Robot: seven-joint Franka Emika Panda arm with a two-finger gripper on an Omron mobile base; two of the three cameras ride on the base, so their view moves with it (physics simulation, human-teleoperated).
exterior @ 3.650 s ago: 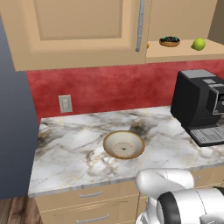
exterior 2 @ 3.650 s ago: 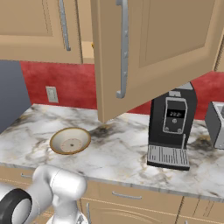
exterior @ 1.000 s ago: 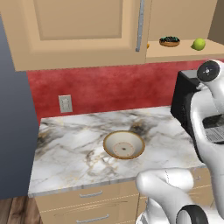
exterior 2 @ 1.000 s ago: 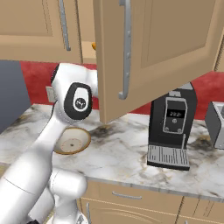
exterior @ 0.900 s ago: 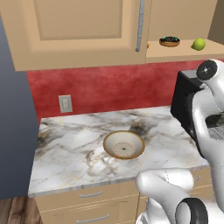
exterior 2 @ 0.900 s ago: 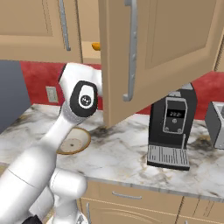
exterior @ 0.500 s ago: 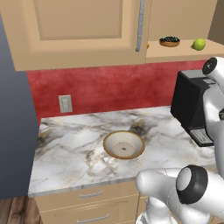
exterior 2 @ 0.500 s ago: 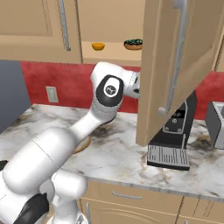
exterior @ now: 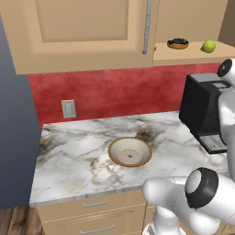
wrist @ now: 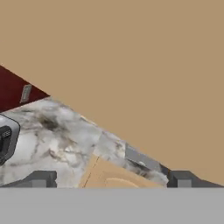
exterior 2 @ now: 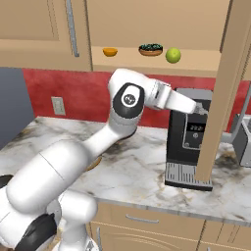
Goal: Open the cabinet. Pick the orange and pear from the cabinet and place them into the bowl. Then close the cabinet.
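Note:
The cabinet's right door (exterior 2: 221,93) stands swung wide, edge-on in the right base view; its left door (exterior: 82,27) is shut. On the bared shelf lie the orange (exterior 2: 110,51) at the left and the pear (exterior 2: 172,55) at the right; the pear (exterior: 209,46) also shows in the left base view. The bowl (exterior: 130,151) sits empty on the marble counter. My arm reaches right to the open door's inner face. My gripper (wrist: 112,178) is open, fingertips (wrist: 41,179) far apart, nothing between them, with the door's tan face (wrist: 131,65) close ahead.
A doughnut with dark icing (exterior 2: 151,49) sits between the two fruits on the shelf. A black coffee machine (exterior 2: 188,142) stands on the counter (exterior: 78,156) below the shelf, just left of the open door. A wall outlet (exterior: 69,109) is on the red backsplash.
The right door has swung from part-way open to wide open, baring the shelf in the right base view. My arm has swept right with it. The gripper stayed open.

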